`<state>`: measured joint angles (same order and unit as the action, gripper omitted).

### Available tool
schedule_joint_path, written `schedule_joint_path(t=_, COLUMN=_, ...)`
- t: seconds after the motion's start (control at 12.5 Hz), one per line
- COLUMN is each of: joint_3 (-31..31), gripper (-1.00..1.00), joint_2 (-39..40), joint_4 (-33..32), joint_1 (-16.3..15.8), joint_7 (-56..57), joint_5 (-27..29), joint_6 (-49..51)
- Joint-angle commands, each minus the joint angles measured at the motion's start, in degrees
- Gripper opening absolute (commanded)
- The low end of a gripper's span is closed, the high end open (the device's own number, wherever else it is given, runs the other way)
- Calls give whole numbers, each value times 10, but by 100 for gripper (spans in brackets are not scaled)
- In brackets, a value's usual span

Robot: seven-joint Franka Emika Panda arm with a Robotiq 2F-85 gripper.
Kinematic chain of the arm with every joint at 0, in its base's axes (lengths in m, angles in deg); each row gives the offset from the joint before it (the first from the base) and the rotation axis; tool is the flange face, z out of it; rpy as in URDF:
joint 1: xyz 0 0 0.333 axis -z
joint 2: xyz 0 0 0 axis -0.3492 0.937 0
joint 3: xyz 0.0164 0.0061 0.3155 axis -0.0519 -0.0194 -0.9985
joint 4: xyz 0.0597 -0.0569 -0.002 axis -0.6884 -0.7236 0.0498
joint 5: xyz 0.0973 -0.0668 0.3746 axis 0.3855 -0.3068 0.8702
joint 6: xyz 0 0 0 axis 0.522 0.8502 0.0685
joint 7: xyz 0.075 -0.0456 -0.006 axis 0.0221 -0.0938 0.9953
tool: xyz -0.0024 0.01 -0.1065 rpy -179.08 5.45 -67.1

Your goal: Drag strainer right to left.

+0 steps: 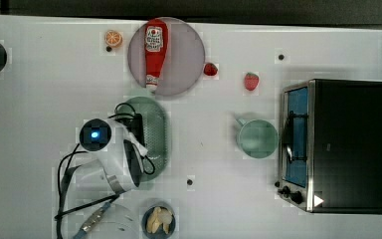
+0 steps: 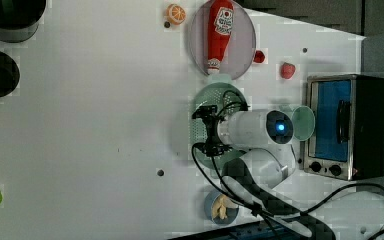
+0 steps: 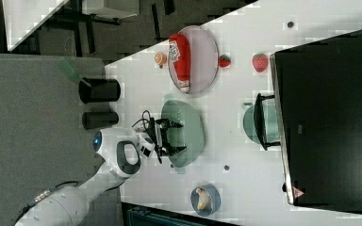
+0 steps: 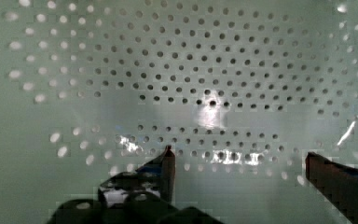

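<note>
Pale green perforated oval strainer (image 1: 158, 130)

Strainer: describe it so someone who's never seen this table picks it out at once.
In the top view, start at the black toaster oven on the top view's right and go left past the round mint mug. The strainer lies below the plate holding the ketchup bottle, with the open gripper over its bowl. It is a large pale green oval with a perforated centre, far bigger than the mug.
</note>
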<state>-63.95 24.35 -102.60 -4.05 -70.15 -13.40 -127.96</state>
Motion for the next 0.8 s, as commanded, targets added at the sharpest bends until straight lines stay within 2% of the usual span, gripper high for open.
schedule_joint_path(t=0.08, joint_3=-13, gripper=100, joint_2=14, joint_4=43, joint_1=-37, joint_7=-49, joint_5=-4, joint_6=8)
schedule_joint_path(t=0.8, joint_3=-39, gripper=100, joint_2=47, joint_4=137, joint_1=-79, joint_7=-76, joint_5=96, joint_6=69)
